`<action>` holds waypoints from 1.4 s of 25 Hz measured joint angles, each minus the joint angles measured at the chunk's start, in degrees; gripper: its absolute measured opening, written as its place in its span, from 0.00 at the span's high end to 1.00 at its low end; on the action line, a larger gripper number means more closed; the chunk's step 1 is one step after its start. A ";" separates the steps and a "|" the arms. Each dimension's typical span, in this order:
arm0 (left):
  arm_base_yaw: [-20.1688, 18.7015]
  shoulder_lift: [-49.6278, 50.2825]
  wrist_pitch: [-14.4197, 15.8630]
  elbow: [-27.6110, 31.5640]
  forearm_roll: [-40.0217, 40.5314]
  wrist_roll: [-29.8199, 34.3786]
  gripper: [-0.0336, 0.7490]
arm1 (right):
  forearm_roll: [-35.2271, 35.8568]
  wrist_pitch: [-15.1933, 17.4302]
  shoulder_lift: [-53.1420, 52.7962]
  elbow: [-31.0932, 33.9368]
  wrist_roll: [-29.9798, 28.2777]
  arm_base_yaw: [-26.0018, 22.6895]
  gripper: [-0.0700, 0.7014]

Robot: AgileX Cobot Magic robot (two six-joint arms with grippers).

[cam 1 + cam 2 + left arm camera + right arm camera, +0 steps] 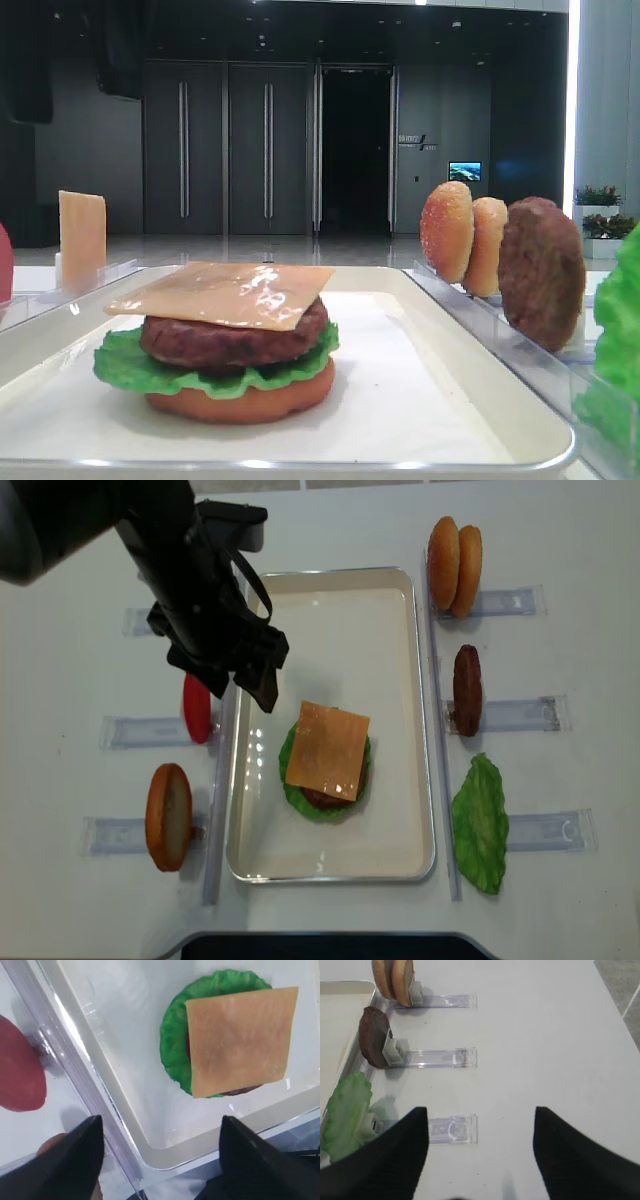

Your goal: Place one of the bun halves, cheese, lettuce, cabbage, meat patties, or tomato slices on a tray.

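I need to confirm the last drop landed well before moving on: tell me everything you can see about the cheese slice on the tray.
The cheese is a thin, flat, square slice, pale orange-tan with a glossy, slightly mottled top. It lies on top of the stack, resting on the meat patty, turned a little so its corners overhang the lettuce below. From the side it sits nearly level, with one edge drooping a bit. Nothing grips it; the left hand hangs open, up and to the side.

A large public hall or lobby, staged as a demo station: tall dark double doors (225,150) at twelve o'clock, a small lit wall screen (464,171) at one o'clock, planters (598,196) at three, white table (560,540).
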 joint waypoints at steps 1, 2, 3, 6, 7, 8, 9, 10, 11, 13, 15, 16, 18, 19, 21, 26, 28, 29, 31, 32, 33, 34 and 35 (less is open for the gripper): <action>0.00 0.00 0.09 -0.59 0.52 -0.25 0.26 | 0.00 0.00 0.00 0.00 0.00 0.00 0.31; 0.00 0.00 0.14 -1.04 0.84 -0.55 0.26 | 0.00 0.00 0.00 0.00 0.00 0.00 0.31; 0.00 0.00 0.14 -1.43 0.98 -0.84 0.26 | 0.00 0.00 0.00 0.00 0.00 0.00 0.31; 0.00 0.00 0.22 -1.78 0.98 -1.68 0.26 | 0.00 0.00 0.00 0.00 0.00 0.00 0.31; 0.00 0.00 0.27 -1.78 0.98 -1.73 0.26 | 0.00 0.00 0.00 0.00 0.00 0.00 0.31; 0.00 0.00 0.27 -1.78 0.98 -1.81 0.26 | 0.00 0.00 0.00 0.00 0.00 0.00 0.31; 0.00 0.00 0.27 -1.78 1.02 -1.85 0.26 | 0.00 0.00 0.00 0.00 0.00 0.00 0.31; 0.00 0.00 0.27 -1.78 1.18 -1.96 0.26 | 0.00 0.00 0.00 0.00 0.00 0.00 0.31; 0.00 0.00 0.27 -1.78 1.48 -2.19 0.26 | 0.00 0.00 0.00 0.00 0.00 0.00 0.31; 0.00 0.00 0.27 -1.78 2.09 -2.66 0.26 | 0.00 0.00 0.00 0.00 0.00 0.00 0.31; 0.00 0.00 0.27 -1.78 2.65 -3.11 0.27 | 0.00 0.00 0.00 0.00 0.00 0.00 0.31; 0.00 0.00 0.27 -1.78 3.02 -3.17 0.27 | 0.00 0.00 0.00 0.00 0.00 0.00 0.31; 0.00 0.00 0.27 -1.78 3.86 -3.42 0.27 | 0.00 0.00 0.00 0.00 0.00 0.00 0.31; 0.00 0.00 0.27 -1.78 4.27 -3.55 0.27 | 0.00 0.00 0.00 0.00 0.00 0.00 0.31; 0.16 0.00 0.27 -1.78 5.01 -3.83 0.27 | 0.00 0.00 0.00 0.00 0.00 0.00 0.31; 3.43 0.00 0.27 -1.78 4.96 -3.96 0.27 | 0.00 0.00 0.00 0.00 0.00 0.00 0.31; 4.98 0.00 0.28 -1.78 4.96 -3.96 0.27 | 0.00 0.00 0.00 0.00 0.00 0.00 0.31; 5.79 0.00 0.28 -1.78 4.96 -3.91 0.27 | 0.00 0.00 0.00 0.00 0.00 0.00 0.31; 7.11 0.00 0.28 -1.78 4.96 -3.67 0.27 | 0.00 0.00 0.00 0.00 0.00 0.00 0.31; 7.83 0.00 0.28 -1.78 4.96 -3.46 0.27 | 0.00 0.00 0.00 0.00 0.00 0.00 0.31; 8.59 0.00 0.28 -1.78 4.96 -3.29 0.27 | 0.00 0.00 0.00 0.00 0.00 0.00 0.31; 9.24 0.00 0.28 -1.78 4.96 -3.11 0.27 | 0.00 0.00 0.00 0.00 0.00 0.00 0.31; 9.99 0.00 0.28 -1.78 4.96 -2.92 0.27 | 0.00 0.00 0.00 0.00 0.00 0.00 0.31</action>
